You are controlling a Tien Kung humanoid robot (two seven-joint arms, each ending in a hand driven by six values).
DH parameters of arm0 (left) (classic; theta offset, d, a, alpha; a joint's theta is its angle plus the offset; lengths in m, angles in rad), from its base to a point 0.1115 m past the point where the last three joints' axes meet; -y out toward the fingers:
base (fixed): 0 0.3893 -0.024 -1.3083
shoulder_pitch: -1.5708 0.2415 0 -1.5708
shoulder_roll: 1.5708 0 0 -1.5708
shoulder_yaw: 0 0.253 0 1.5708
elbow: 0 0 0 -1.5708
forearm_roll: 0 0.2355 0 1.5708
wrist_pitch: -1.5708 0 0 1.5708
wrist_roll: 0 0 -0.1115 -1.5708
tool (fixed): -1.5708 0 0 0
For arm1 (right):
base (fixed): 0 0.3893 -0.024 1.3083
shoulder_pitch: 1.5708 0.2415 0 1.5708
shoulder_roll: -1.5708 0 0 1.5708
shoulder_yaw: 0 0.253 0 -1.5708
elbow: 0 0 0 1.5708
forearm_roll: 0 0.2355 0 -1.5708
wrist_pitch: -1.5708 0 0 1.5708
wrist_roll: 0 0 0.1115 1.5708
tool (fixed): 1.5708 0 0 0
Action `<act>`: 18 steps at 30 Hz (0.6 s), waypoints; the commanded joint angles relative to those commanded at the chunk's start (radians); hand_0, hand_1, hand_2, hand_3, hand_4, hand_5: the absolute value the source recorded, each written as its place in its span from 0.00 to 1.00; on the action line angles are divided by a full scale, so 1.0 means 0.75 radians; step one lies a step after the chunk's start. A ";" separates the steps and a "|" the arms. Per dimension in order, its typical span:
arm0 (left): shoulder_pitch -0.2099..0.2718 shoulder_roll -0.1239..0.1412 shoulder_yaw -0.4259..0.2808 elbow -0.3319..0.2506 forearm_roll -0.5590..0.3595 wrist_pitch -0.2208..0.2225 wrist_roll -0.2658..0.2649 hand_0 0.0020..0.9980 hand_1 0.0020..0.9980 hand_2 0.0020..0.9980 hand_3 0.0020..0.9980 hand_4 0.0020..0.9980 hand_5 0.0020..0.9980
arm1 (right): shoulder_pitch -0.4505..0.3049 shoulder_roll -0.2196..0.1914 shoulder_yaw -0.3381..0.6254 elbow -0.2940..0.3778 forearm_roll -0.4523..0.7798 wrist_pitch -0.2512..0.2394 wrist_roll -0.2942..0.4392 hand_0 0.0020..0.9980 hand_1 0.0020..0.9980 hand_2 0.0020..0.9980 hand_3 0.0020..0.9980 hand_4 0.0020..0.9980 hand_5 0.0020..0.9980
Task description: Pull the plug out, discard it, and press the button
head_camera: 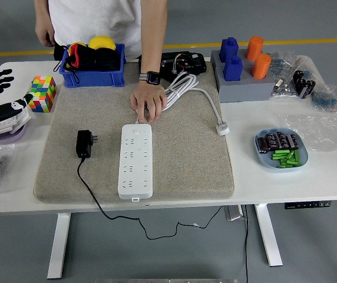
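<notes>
White table [286, 177] carries a grey mat [186, 159]. On the mat lies a white power strip [136, 160], long axis running near to far. A person's hand [149, 102] rests fingertips at its far end. Black plug [85, 143] lies unplugged just left of the strip. Robot's left hand [0, 100] sits at the table's left edge, fingers spread, holding nothing.

A: What can't you make out here?

B: The left robot hand [0, 100] is half chopped off by the frame edge, but its fingers are plainly spread, holding nothing. Right one isn't in shot at all.

A: And the strip's button?

B: Hidden under the person's hand [149, 104], far right of the robot hand.
</notes>
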 joint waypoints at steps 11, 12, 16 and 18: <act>-0.002 0.002 0.002 -0.003 0.000 -0.001 0.000 0.84 0.83 0.83 0.87 0.82 0.23 | 0.002 0.001 -0.002 0.000 0.001 0.000 0.000 0.73 0.67 0.66 0.66 0.77 0.63; -0.002 0.002 0.002 -0.003 0.000 -0.001 0.000 0.84 0.83 0.83 0.87 0.82 0.23 | 0.002 0.000 -0.003 0.000 0.002 0.000 0.000 0.73 0.67 0.66 0.66 0.77 0.63; -0.002 0.002 0.002 -0.006 0.000 -0.001 0.001 0.84 0.83 0.84 0.87 0.82 0.23 | 0.002 -0.001 -0.005 0.000 0.003 0.000 0.000 0.73 0.67 0.66 0.66 0.77 0.63; -0.001 0.002 0.001 -0.007 0.000 -0.001 0.001 0.84 0.83 0.84 0.87 0.82 0.23 | 0.003 -0.001 -0.009 0.000 0.004 0.001 0.000 0.73 0.67 0.66 0.66 0.77 0.63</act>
